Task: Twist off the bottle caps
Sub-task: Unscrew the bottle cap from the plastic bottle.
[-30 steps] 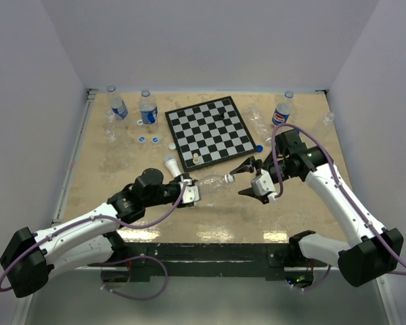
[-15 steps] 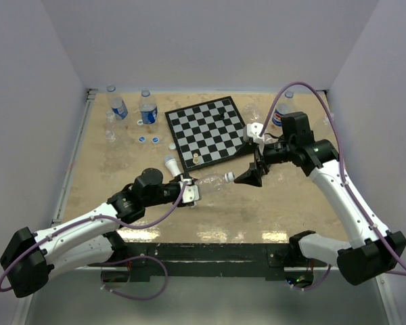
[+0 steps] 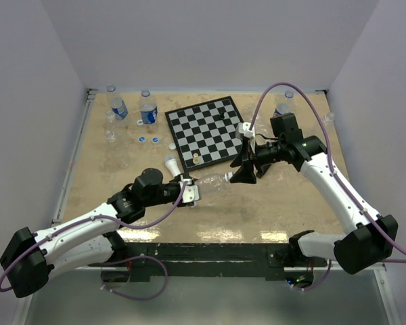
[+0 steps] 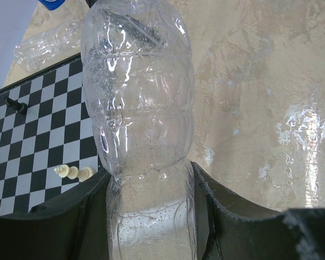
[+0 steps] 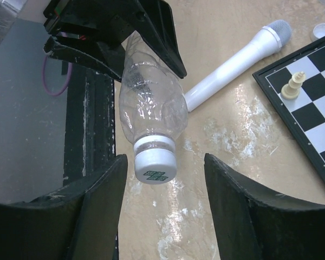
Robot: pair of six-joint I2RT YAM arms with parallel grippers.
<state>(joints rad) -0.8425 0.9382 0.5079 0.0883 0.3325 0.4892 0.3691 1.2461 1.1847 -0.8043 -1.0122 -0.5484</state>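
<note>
While the left arm is staying where it was a second ago, the right arm is the one changing: its wrist has rolled over, so the white housing that was sitting on the near side is now showing on the far side, by the chessboard (image 3: 206, 132). The right gripper (image 3: 242, 174) has also slid slightly left, up to the bottle's mouth. The purple cable is now arching high over that arm.

The left gripper (image 3: 188, 191) is clamping the base end of the clear bottle (image 3: 210, 181), with both fingers pressing against its sides in the left wrist view. It is holding the bottle off the table (image 3: 291, 203), just in front of the chessboard's near corner. The bottle is lying nearly level, its long axis running left to right across the top view. Its base is pointing at the left arm, and its white cap (image 5: 155, 164) is pointing right, into the right gripper.

In the right wrist view the right gripper's fingers are standing apart on either side of the cap, just closing on it, with a clear gap showing on one side. A white microphone (image 5: 233, 59) is lying on the table beyond the bottle.
</note>
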